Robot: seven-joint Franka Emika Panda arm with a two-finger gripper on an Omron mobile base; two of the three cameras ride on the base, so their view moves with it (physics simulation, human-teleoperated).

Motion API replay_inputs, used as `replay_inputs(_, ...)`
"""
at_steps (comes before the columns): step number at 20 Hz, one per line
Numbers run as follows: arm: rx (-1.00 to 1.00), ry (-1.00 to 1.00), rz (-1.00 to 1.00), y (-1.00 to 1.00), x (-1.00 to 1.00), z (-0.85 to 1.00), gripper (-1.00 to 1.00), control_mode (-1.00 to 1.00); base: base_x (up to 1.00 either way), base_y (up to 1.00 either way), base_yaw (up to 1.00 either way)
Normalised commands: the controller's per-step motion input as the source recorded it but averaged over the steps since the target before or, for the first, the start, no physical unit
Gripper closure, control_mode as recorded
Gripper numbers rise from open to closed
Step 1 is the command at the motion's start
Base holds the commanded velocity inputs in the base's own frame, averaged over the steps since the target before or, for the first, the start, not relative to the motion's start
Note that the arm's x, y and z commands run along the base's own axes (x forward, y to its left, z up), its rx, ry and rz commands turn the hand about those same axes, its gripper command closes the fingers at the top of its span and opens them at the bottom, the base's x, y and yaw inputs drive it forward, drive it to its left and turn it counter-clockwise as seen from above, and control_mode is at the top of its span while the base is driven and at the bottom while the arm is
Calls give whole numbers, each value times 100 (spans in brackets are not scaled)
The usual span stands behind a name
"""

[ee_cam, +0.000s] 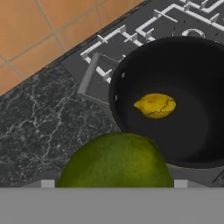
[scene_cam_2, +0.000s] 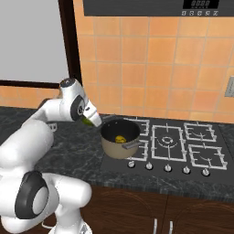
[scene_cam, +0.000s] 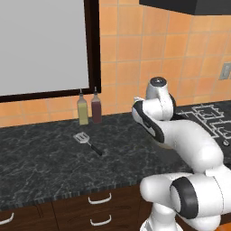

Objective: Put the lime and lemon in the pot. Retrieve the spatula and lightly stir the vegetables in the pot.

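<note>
My gripper (scene_cam_2: 89,120) is shut on the lime (ee_cam: 116,159), a round yellow-green fruit that bulks large at the bottom of the hand view. It hangs just left of the pot's rim, above the counter. The pot (scene_cam_2: 114,148) has tan sides and a black inside and stands on the front left burner. A yellow lemon (ee_cam: 155,105) lies on the pot's floor (ee_cam: 197,127). In the right base view the lemon (scene_cam_2: 120,138) shows as a small spot inside. The spatula (scene_cam: 86,141), silver slotted head and black handle, lies flat on the dark counter well to the left of the arm.
Two bottles, one yellowish (scene_cam: 82,109) and one dark red (scene_cam: 96,107), stand at the wall behind the spatula. The stove (scene_cam_2: 176,144) with its grates and front knobs stretches right of the pot. A window (scene_cam: 43,45) is at the left, a hood (scene_cam_2: 155,7) above.
</note>
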Motion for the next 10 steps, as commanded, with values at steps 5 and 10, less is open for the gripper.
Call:
replay_inputs(5,0,0,0,-97,42,-2,100,-100,0,0,0)
replay_inputs(10,0,4,0,-57,43,-49,100,-100,0,0,0)
